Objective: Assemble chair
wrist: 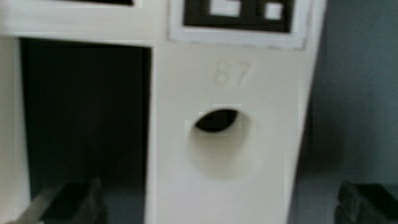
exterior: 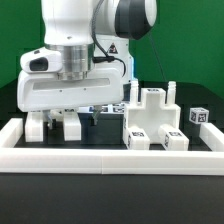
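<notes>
while the end effector (exterior: 62, 118) hangs low over the black tabletop (exterior: 10, 100) at the exterior view's left, its fingers (wrist: 71, 205) stand spread and released on either side of a white chair piece (wrist: 222, 130), a gap showing on each side. that piece bears a dark hole (wrist: 215, 121) and a tag (wrist: 240, 12) at one end. more chair parts (exterior: 150, 120), clustered and tagged, sit at the exterior view's right, inside the white frame (exterior: 110, 158). a small tagged cube (exterior: 197, 117) lies just beside them.
</notes>
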### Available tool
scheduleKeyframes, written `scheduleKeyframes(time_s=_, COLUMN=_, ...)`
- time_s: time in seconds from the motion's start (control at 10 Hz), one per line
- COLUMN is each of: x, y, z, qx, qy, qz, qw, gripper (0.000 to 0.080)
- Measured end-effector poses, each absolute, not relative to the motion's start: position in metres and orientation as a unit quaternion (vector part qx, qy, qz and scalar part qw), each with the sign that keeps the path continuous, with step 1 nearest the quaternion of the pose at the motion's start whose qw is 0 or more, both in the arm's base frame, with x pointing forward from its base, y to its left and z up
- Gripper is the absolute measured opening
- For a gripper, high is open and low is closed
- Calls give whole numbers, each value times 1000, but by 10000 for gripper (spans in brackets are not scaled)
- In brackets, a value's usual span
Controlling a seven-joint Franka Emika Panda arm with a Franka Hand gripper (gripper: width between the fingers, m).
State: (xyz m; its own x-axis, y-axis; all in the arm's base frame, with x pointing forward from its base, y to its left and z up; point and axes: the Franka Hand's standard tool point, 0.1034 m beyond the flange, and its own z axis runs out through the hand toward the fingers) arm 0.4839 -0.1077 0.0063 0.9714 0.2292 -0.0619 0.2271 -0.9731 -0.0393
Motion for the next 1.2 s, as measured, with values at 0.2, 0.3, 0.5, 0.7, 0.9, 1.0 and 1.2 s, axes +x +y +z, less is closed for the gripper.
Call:
scheduleKeyframes(time_s=0.2, x=485, y=-106, z=6, qx=-993, qy=-117, qz=32, qw=16, gripper=649)
scheduleKeyframes(time_s=0.3, x=486, y=-106, z=6, qx=-993, qy=-117, qz=28, qw=12, gripper=528)
scheduleKeyframes(time_s=0.5, x=485, y=-107, z=6, qx=-993, qy=-116, qz=28, qw=12, gripper=343)
scheduleKeyframes(time_s=0.7, x=485, y=-107, z=6, qx=-993, qy=-116, qz=28, qw=12, gripper=287)
scheduleKeyframes(time_s=0.9, x=485, y=-107, z=6, qx=-993, qy=-116, qz=28, qw=12, gripper=287)
scheduleKeyframes(time_s=1.0, x=485, y=-107, z=6, qx=-993, qy=-116, qz=28, qw=12, gripper=287)
scheduleKeyframes(time_s=1.2, x=485, y=-107, z=7, qx=-993, qy=-114, qz=27, qw=12, gripper=287)
